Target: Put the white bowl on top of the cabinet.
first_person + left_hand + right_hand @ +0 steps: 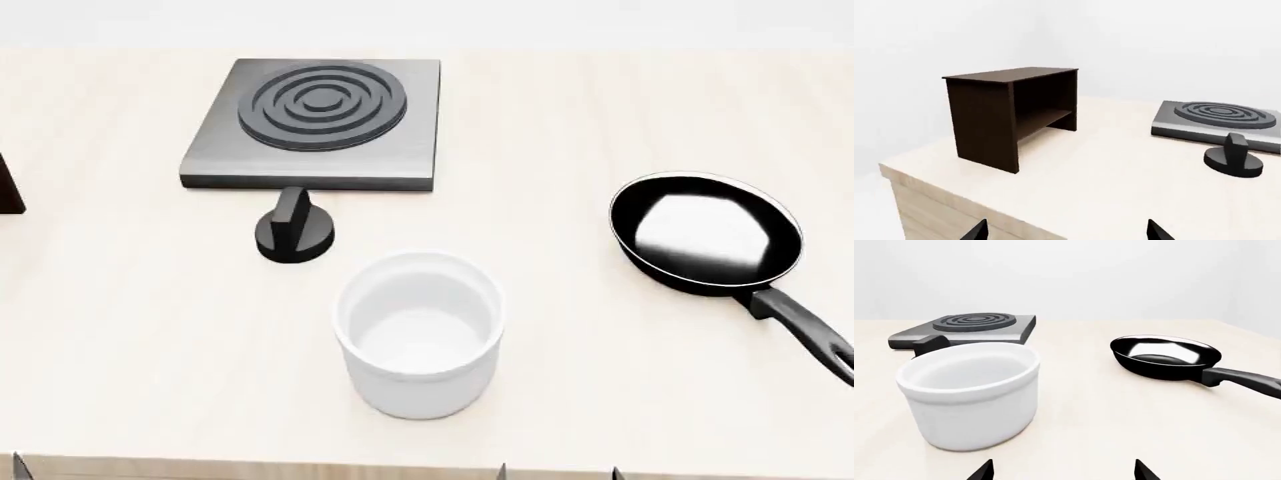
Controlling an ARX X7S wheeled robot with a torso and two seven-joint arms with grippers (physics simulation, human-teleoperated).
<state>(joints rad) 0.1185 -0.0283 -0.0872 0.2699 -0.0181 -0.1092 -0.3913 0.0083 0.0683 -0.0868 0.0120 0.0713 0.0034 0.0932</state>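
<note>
At the far left stands the cabinet [1011,115], a dark brown wood-grain box with a flat top, an open front and one inner shelf; the head view catches only a sliver of it at the left edge [8,185]. Its top is bare, so the bowl is not yet placed. The left gripper [1066,231] shows only two dark fingertips set well apart, so its jaws are spread, and it faces the cabinet with nothing between them.

Right of the cabinet, farther back on the pale wood table [120,330], lies the grey square stove [318,122] with concentric black rings, and just in front of it a matte black knob [295,232].

The bowl [419,332] stands upright near the table's front edge, close in front of the knob and apart from it. It is glossy white, deep and cup-like, with a rounded rim; it has no long axis, so any side grasp should serve. In the right wrist view it sits just ahead of the right gripper [1062,471], slightly to the left of the jaws' line. Those jaws are spread and empty too. The right arm looks the nearer one.

Far right lies a shiny black pan [706,233], its handle pointing near and right.
</note>
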